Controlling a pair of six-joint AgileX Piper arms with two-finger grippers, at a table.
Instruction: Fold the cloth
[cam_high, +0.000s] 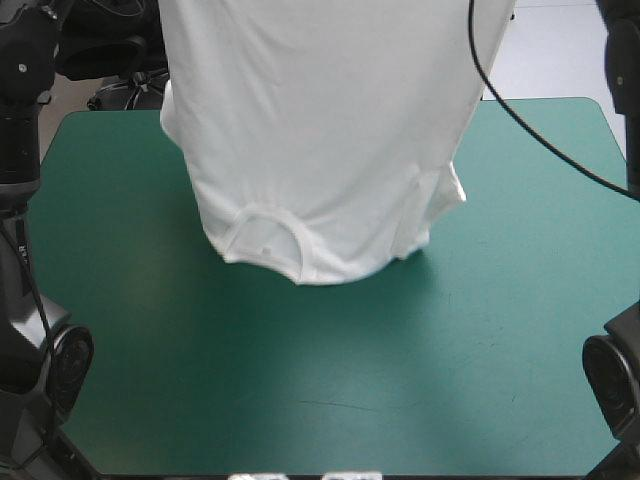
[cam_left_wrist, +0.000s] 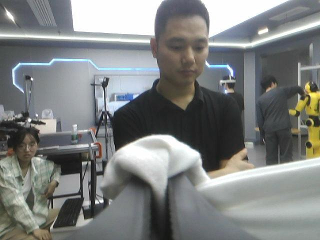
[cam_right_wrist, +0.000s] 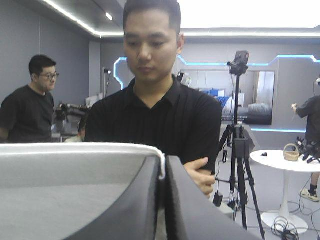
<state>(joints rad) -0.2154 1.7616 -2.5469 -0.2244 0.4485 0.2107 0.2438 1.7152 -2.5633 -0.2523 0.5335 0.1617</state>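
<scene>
the t-shirt (cam_high: 320, 130) is held up in the air over the far half of the table (cam_high: 480, 340), hanging upside down as a wide white sheet; its upper edge is out of the high view. the collar (cam_high: 266, 232) is at the lowest end, and this end appears to rest on the teal-green cover. in the left wrist view the left gripper (cam_left_wrist: 162, 192) is seen clamped together on the cloth, and a thick bunch of fabric is piled over its black fingers (cam_left_wrist: 130, 215). in the right wrist view the right gripper (cam_right_wrist: 163, 172) is likewise pressed together on the t-shirt, but only a thin hemmed edge is caught at its tip.

the cloth is judged to be light, soft and without any stiffness, so it will sag, swing and crease under its own weight; it is not fragile. the thin hold on the right side could be lost if the sheet is pulled tight, so tension should be applied gently. for the fold, the two hem corners are judged the proper places to be gripped, since from there the sheet can be lowered flat, collar end first.
</scene>
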